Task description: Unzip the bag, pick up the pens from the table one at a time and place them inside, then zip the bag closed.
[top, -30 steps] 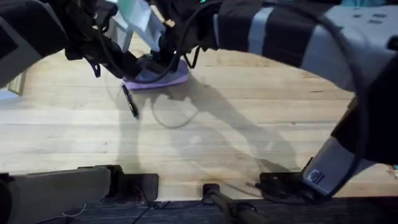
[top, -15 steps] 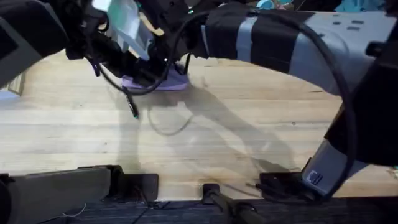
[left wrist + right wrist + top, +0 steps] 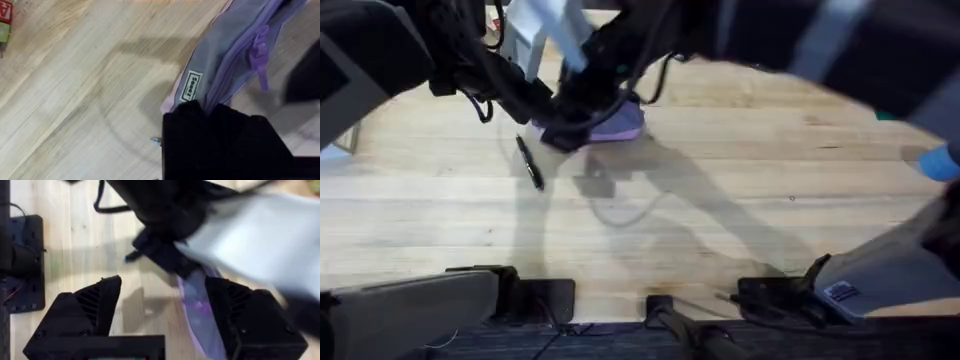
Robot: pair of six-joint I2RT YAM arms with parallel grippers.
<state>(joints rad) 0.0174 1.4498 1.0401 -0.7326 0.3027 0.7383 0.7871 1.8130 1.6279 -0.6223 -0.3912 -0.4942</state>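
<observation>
I see the soft lavender fabric pencil pouch with a grey side panel point(image 3: 610, 125) in the upper middle of the overhead frame, resting on the light wooden plank tabletop point(image 3: 720, 230). Both arms crowd over it there. My left gripper point(image 3: 207, 107) is clamped on one end of the pouch: in the left wrist view the black fingers point(image 3: 220, 135) close over the grey panel just below a small white label point(image 3: 189, 86), and the purple zipper pull tab point(image 3: 260, 57) hangs further along the zip line at upper right of that frame. My right gripper point(image 3: 162, 310) has its black fingers spread wide, nothing between them; the pouch lies by the right-hand finger in the right wrist view, with the left arm's dark body at the top. Overhead, one thin black stick pen point(image 3: 528, 162) lies on the bare wood at left of the pouch, apart from it, slanted.
</observation>
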